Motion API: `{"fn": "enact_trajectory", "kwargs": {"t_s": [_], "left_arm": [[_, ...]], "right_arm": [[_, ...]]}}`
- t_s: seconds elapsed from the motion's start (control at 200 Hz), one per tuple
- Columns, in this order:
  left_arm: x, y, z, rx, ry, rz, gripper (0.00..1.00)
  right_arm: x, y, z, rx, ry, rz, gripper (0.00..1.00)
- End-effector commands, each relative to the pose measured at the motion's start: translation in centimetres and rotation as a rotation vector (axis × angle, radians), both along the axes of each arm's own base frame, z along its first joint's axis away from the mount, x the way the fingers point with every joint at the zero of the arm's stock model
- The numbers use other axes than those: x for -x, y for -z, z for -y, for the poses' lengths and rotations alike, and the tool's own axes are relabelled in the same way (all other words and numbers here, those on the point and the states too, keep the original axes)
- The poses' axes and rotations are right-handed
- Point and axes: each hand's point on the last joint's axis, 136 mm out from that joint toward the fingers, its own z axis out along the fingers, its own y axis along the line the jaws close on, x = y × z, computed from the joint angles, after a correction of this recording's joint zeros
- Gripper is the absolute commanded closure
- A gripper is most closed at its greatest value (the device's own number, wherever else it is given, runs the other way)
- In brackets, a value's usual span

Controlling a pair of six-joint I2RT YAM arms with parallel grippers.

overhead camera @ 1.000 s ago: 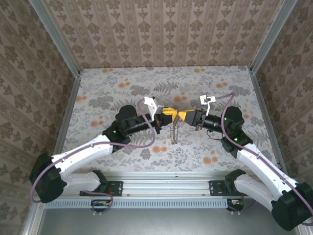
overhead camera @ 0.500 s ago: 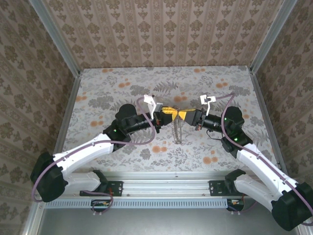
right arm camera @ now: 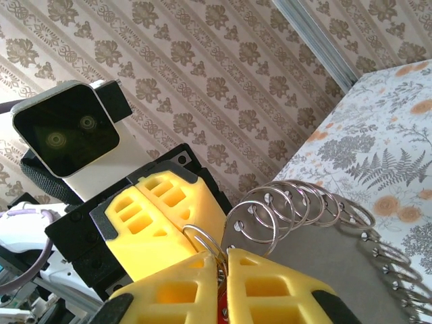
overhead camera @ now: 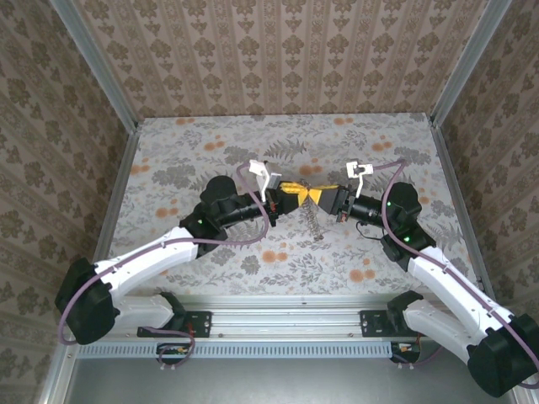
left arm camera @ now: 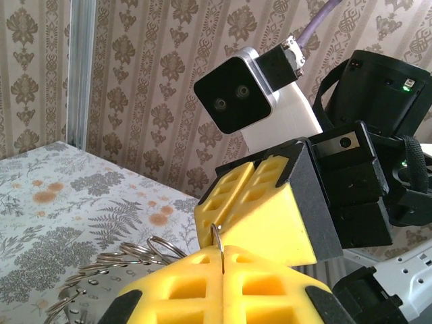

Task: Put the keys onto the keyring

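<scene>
Right pincer (right arm camera: pixel 223 262): yellow foam-padded fingers pressed together. A sliver of red shows low in the seam, which I judge to be the small red-headed key (right arm camera: pixel 221 300), its blade hidden.
Left pincer (left arm camera: pixel 221 255): yellow pads closed narrow on one thin wire loop of the keyring, a flat grey round plate with silvery rings along its rim.
Key to ring: the two pincers meet tip to tip above the table, and the gripped loop stands just ahead of the right fingertips, touching or nearly so.
Long axis: the rest of the keyring hangs below the meeting point as a flat plate edged with rings; I cannot tell whether its end rests on the surface.
Nearer arm: the right, since it carries the key, so a short push into the loop looks likely.
Table (overhead camera: pixel 210 143): floral-patterned surface beneath both arms.
</scene>
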Motion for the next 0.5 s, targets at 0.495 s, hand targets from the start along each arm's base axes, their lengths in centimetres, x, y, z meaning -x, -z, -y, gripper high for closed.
{"fn": "enact_trajectory", "kwargs": {"t_s": [0.495], "left_arm": [[-0.7, -0.7, -2.7, -0.079, -0.070, 0.015, 0.68]], "right_arm": [[1.0, -1.2, 0.4, 0.120, -0.003, 0.087, 1.00]]}}
